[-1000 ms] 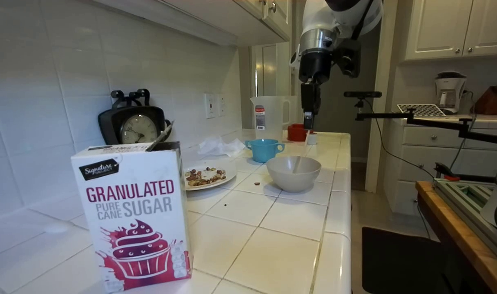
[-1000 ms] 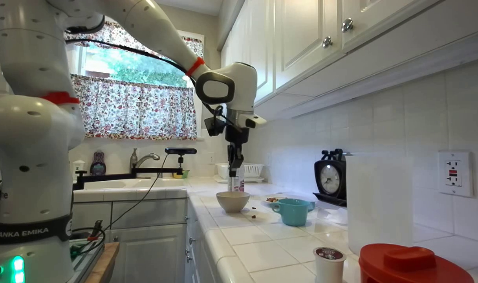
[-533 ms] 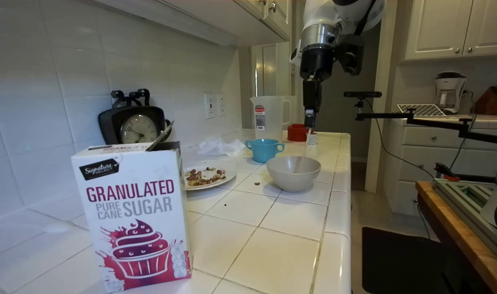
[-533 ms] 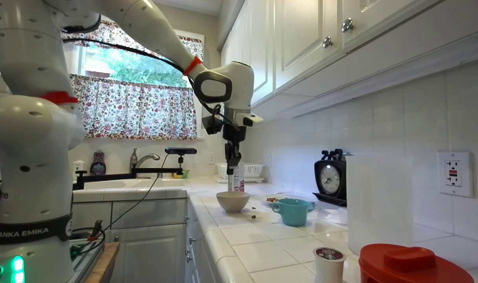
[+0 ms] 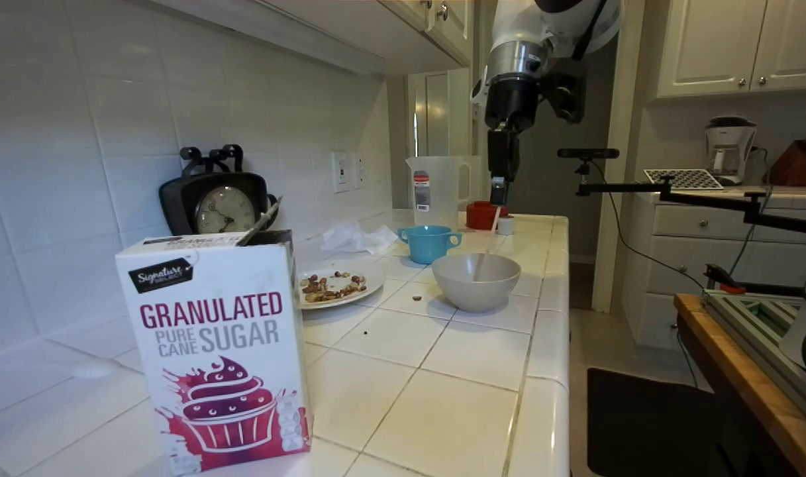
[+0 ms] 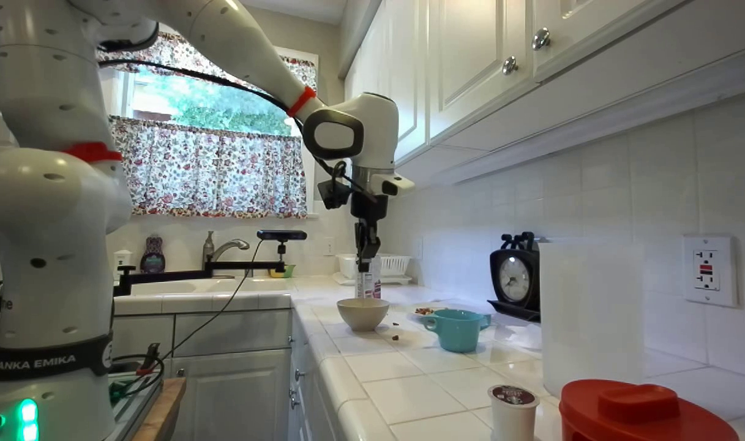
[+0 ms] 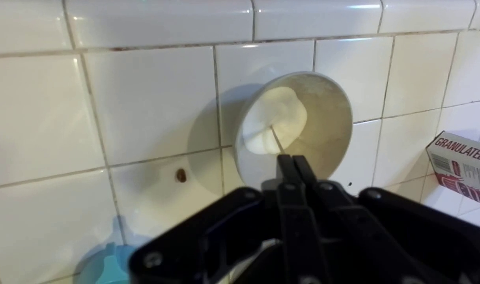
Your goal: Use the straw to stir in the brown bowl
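Note:
A thin pale straw (image 5: 494, 229) slants from my gripper (image 5: 499, 197) down into a pale grey-beige bowl (image 5: 477, 291). The wrist view shows the straw (image 7: 277, 141) with its lower end in white stuff (image 7: 287, 108) inside the bowl (image 7: 330, 130). My gripper (image 7: 292, 157) is shut on the straw's upper part, its fingertips above the bowl. The gripper (image 6: 364, 267) and bowl (image 6: 363, 318) also show in an exterior view, where the straw is hard to make out. No small reddish-brown bowl shows; it is hidden or out of view.
A light blue two-handled cup (image 5: 429, 244) and a plate (image 5: 376, 285) of nuts stand near the bowl. A sugar box (image 5: 217, 358), black clock (image 5: 220, 199), clear pitcher (image 5: 442, 192), red-lidded container (image 6: 641, 410) and coffee pod (image 6: 513, 413) stand on the counter. Cabinets (image 6: 482, 73) hang above.
My gripper shifts slightly sideways above the bowl and back, with the straw still in it. The straw's slant in the bowl changes. The bowl stays in place.

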You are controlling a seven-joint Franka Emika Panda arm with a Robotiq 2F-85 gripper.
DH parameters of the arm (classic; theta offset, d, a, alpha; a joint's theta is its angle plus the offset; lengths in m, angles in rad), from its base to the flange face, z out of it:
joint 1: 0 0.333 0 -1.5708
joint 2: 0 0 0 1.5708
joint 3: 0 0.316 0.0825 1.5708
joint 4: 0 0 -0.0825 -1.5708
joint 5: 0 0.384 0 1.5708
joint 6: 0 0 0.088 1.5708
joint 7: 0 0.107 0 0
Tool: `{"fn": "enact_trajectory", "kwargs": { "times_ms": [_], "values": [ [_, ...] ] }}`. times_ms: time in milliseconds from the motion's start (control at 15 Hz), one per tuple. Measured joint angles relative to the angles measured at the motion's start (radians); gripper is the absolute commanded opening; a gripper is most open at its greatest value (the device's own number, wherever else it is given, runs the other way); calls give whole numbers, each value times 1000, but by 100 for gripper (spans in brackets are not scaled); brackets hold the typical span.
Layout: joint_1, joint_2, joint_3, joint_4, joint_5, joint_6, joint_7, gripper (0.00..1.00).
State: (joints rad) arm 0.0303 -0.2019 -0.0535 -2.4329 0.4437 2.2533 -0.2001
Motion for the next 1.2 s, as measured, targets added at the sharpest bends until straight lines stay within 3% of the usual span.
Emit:
{"fn": "enact_trajectory", "kwargs": {
  "times_ms": [1200],
  "values": [
    [31,-37,35,-34,-2,10,0,1]
  ]
}}
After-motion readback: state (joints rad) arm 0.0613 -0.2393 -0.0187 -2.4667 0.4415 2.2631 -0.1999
